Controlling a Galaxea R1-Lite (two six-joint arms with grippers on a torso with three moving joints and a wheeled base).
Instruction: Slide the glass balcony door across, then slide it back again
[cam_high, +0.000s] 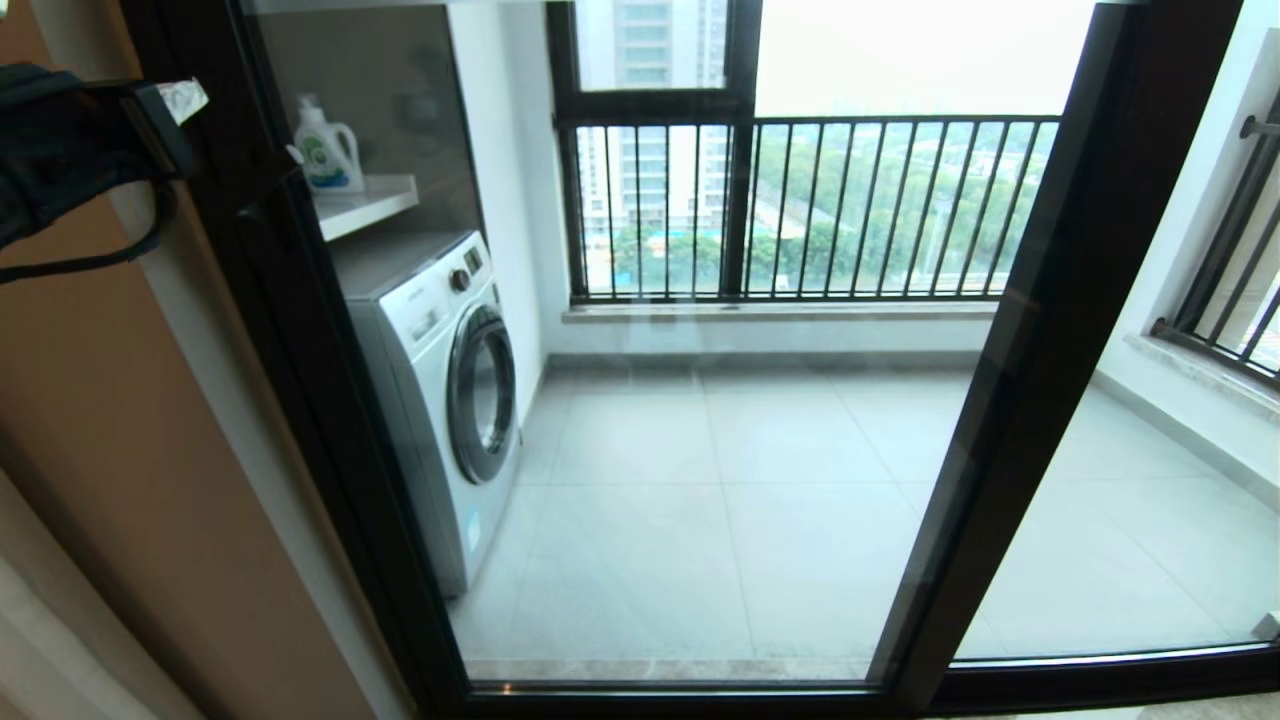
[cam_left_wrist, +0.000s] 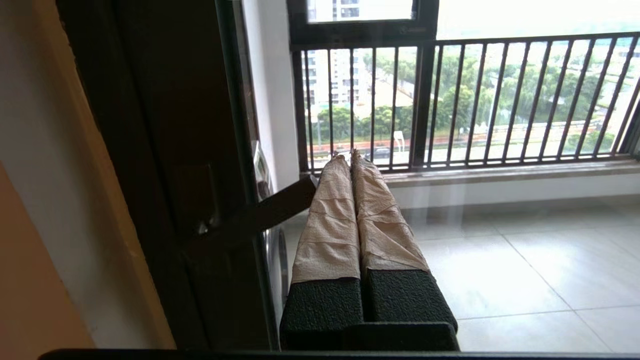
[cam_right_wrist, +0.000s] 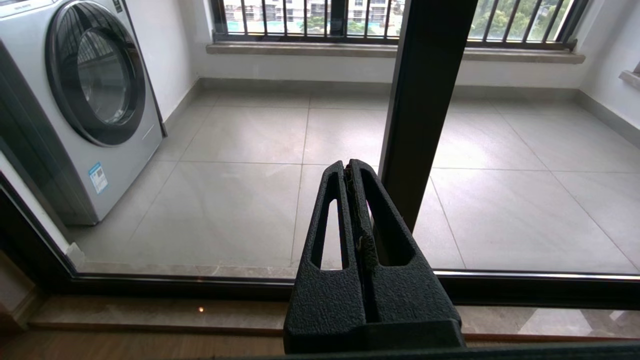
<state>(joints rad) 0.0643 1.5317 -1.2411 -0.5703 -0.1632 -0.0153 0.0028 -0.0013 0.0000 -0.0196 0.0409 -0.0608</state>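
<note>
Left tool (cam_left_wrist: 350, 156) pressed closed, just beside glass balcony door's latch handle (cam_left_wrist: 260, 212)

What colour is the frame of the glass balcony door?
Black, clearest in the head view: glass balcony door.

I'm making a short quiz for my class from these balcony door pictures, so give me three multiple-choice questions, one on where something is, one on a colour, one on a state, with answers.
1. Where does the washing machine stand?
A. Behind the glass, on the robot's left side of the balcony
B. Under the railing on the right
C. Indoors on the wood floor

2. What colour is the frame of the glass balcony door?
A. White
B. Black
C. Silver

3. How do the fingers of the left tool stand?
A. Wide apart
B. Pressed together
C. Clamped around the latch handle

Answers: 1 A, the head view shows it left behind the pane. 2 B, its uprights are dark. 3 B, the left wrist view shows the taped fingers touching, beside the latch handle.
</note>
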